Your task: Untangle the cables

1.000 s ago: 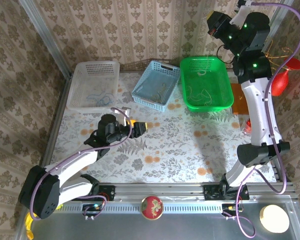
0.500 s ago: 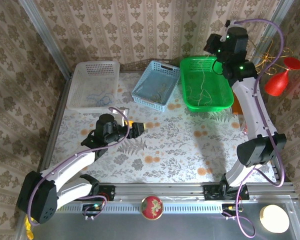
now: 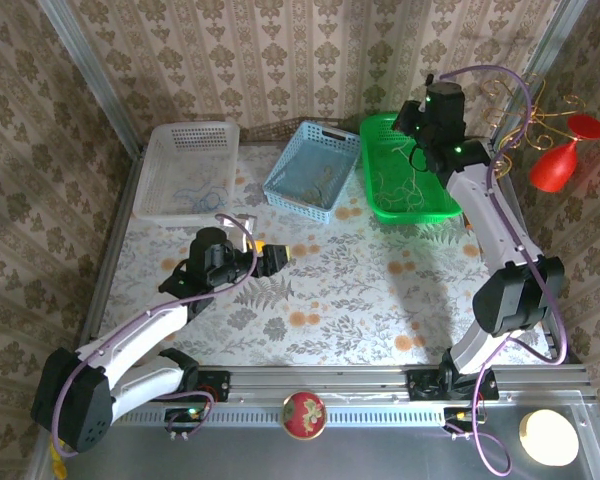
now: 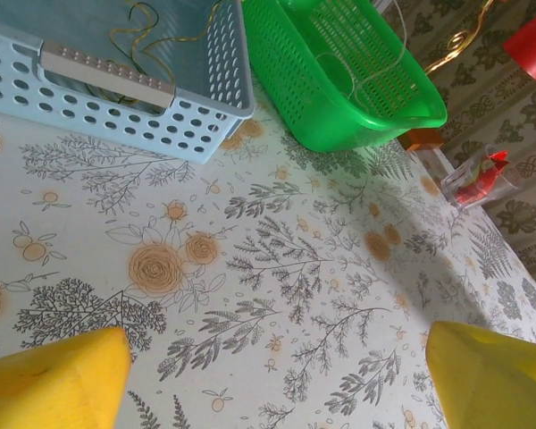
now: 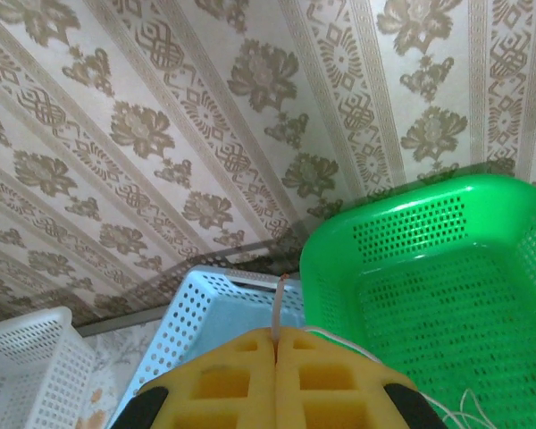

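Jaws on the left gripper (image 3: 282, 254) are spread wide w/ nothing between them, low over the counter (image 3: 380, 290) at centre-left; upper left, the white basket (image 3: 190, 130) holds the bluish cables (image 3: 202, 193); next right, the blue basket (image 3: 296, 201) holds the pale yellow cables (image 4: 161, 39); right again, the green basket (image 3: 412, 213) holds the whitish cables (image 3: 400, 185). Jaws on the right gripper (image 5: 276, 344) are pressed together, pinching a thin whitish strand that pokes up from the seam; that gripper hangs over the green basket's far end, upper right of centre, w/ strands trailing down into it.

Handling, as a guess: the cables look v. light, limp and thin, prob. slick; likely to snag on each other and on the basket holes; best taken at a free end or an open loop, not mid-knot, and drawn slowly.

Vs 1 s ago: the right gripper sat higher and further right, and whitish cables lay flat in the basket; now it's lower, further left, the held strand lowered into the basket; the left gripper has barely shifted.
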### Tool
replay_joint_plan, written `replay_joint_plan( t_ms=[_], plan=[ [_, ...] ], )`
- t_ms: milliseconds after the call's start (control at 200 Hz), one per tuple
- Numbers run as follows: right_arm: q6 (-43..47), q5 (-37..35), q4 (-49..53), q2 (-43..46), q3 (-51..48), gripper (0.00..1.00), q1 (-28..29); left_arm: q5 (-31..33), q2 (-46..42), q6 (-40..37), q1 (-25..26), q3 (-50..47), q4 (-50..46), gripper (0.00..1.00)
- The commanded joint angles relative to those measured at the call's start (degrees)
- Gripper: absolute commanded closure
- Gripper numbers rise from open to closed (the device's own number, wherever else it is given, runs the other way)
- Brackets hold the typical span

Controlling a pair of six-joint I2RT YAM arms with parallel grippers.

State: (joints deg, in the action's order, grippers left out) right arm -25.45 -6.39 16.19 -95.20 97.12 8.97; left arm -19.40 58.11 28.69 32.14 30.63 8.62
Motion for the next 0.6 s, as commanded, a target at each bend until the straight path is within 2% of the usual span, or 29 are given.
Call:
replay_joint_plan(
  t_ms=[0,65,105,145,185,220,345,360,405,470,505,590],
  plan=[
    [-0.12,-3.68,-1.14,-1.35,-1.77,1.0,0.3,1.29,-1.24,-0.46,-0.49,3.26,-2.41,0.13],
    [-0.34,-3.98,-0.87,-2.11,-3.07,1.0,0.34,2.17,-1.66,-0.39,-0.58,4.48,-4.75,0.12],
    [-0.55,-3.9,-0.64,-2.23,-3.65,0.95,0.29,2.87,-1.83,-0.39,-0.67,5.25,-6.22,0.11],
    [-0.68,-3.28,-0.44,-2.31,-4.27,0.85,0.34,3.49,-2.09,-0.22,-0.83,6.1,-7.72,0.09],
    [-0.71,-2.62,0.18,-2.27,-4.45,0.68,0.34,4.14,-2.27,0.09,-1.09,6.89,-9.04,0.06],
    [-0.59,-1.49,0.97,-2.24,-4.41,0.57,0.34,4.92,-2.47,0.41,-1.39,7.66,-10.48,0.02],
    [-0.31,1.84,3.24,-0.39,-4.88,0.33,0.6,6.19,-2.69,1.2,-3.34,10.49,-15.44,0.0],
    [-0.26,2.2,3.4,-0.03,-5.08,0.26,0.65,6.21,-2.74,1.2,-3.65,10.8,-15.98,0.0],
    [0.12,3.4,3.91,1.3,-5.72,0.18,1.02,6.5,-2.91,0.98,-4.51,11.72,-17.46,0.0],
    [0.6,4.69,4.25,3.9,-7.23,0.1,1.86,6.72,-3.34,0.74,-5.74,13.2,-19.61,0.0],
    [0.79,5.51,4.29,5.44,-8.33,0.05,2.43,6.93,-3.51,0.42,-8.29,14.27,-21.05,0.0],
    [1.83,7.96,4.19,9.56,-11.86,0.0,4.19,8.79,-3.65,-1.61,-11.73,16.97,-25.0,0.0]
  ],
)
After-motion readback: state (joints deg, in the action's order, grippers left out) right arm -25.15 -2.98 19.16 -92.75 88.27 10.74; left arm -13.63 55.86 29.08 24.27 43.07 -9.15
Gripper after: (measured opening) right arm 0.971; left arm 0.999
